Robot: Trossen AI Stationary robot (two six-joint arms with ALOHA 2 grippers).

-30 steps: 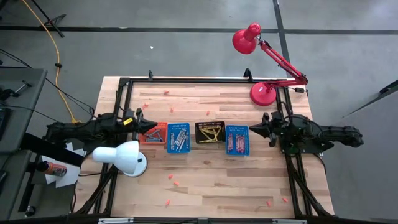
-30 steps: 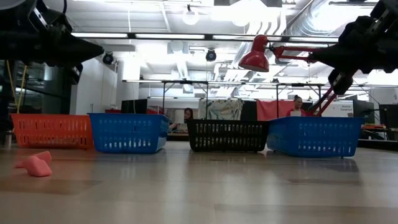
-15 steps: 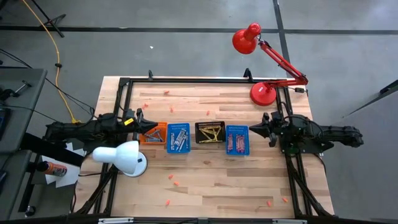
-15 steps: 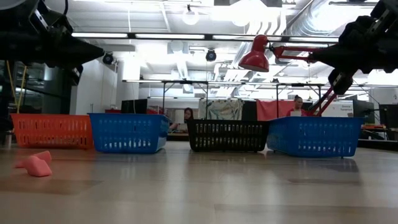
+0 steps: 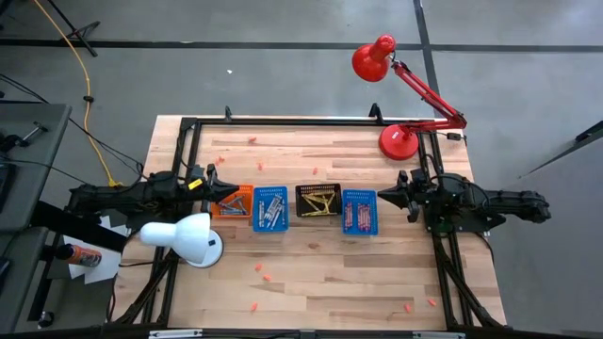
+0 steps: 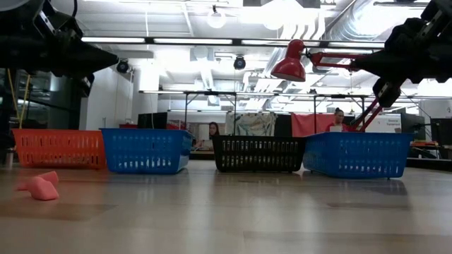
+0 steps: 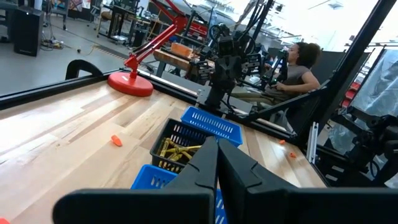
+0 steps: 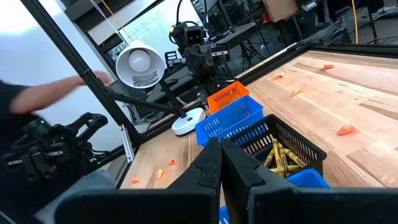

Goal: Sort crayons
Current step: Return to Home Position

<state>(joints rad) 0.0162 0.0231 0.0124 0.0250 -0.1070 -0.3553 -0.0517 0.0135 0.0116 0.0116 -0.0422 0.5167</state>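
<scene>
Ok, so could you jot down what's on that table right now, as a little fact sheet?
Table: pale wooden tabletop, with small orange-pink scraps scattered on it
Baskets: four in a row: orange mesh basket, left blue mesh basket, black mesh basket, right blue mesh basket
Crayons: yellow crayons in the black basket; pinkish-red crayons in the right blue basket
Arms: left claw shut, empty, raised by the orange basket; right claw shut, empty, raised by the right blue basket
Lamps: white desk lamp; red desk lamp
</scene>
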